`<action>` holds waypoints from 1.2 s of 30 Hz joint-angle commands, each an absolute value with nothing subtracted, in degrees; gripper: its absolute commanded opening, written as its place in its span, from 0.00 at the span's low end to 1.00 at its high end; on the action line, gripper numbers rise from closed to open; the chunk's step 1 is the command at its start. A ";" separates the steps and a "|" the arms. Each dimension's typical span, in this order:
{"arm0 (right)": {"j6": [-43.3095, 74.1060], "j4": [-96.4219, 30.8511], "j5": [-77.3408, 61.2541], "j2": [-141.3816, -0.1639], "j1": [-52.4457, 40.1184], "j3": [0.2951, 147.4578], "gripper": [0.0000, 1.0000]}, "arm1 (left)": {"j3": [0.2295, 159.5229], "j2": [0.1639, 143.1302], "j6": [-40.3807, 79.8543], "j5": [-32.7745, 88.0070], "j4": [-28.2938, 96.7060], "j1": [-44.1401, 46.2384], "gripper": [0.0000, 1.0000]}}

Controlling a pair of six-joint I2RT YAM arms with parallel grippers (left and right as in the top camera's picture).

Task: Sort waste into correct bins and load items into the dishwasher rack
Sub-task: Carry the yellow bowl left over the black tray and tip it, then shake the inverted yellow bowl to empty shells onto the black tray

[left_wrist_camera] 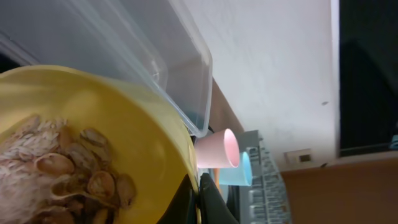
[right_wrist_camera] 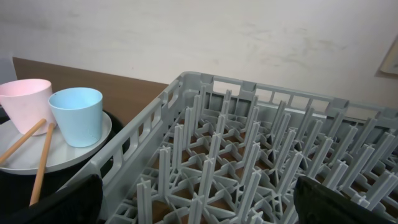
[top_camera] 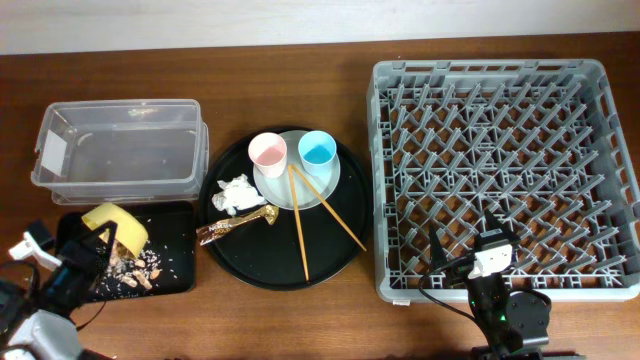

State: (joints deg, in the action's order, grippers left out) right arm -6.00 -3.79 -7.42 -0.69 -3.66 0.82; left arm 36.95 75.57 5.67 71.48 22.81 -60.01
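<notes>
My left gripper (top_camera: 93, 246) is shut on the rim of the yellow bowl (top_camera: 115, 224), which is tilted over the shallow black tray (top_camera: 175, 262). Food scraps (top_camera: 135, 268) lie on that tray, and more sit inside the bowl (left_wrist_camera: 56, 180) in the left wrist view, where the jaws (left_wrist_camera: 200, 199) pinch its edge. The clear tub (top_camera: 118, 145) stands behind. The pink cup (top_camera: 268, 152), blue cup (top_camera: 318, 150) and chopsticks (top_camera: 300, 225) rest on the grey plate (top_camera: 325, 188). The tissue (top_camera: 236, 194) and wrapper (top_camera: 235, 226) lie beside it. My right gripper (top_camera: 490, 252) is open and empty over the front of the rack (top_camera: 505, 170).
The plate, tissue and wrapper sit on a large round black tray (top_camera: 285, 272) between the bins and the rack. The rack's upright pegs (right_wrist_camera: 249, 155) fill the right wrist view, with both cups (right_wrist_camera: 78, 115) to its left. Bare wooden table lies along the front edge.
</notes>
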 commanded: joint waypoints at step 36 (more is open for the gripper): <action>-5.50 -3.79 -7.29 -0.32 -3.20 0.32 0.98 | 36.80 82.15 21.02 88.53 10.96 -62.67 0.10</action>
State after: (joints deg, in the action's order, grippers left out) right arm -6.00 -3.79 -7.42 -0.69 -3.66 0.82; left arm 36.69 87.29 21.58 88.68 10.98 -64.62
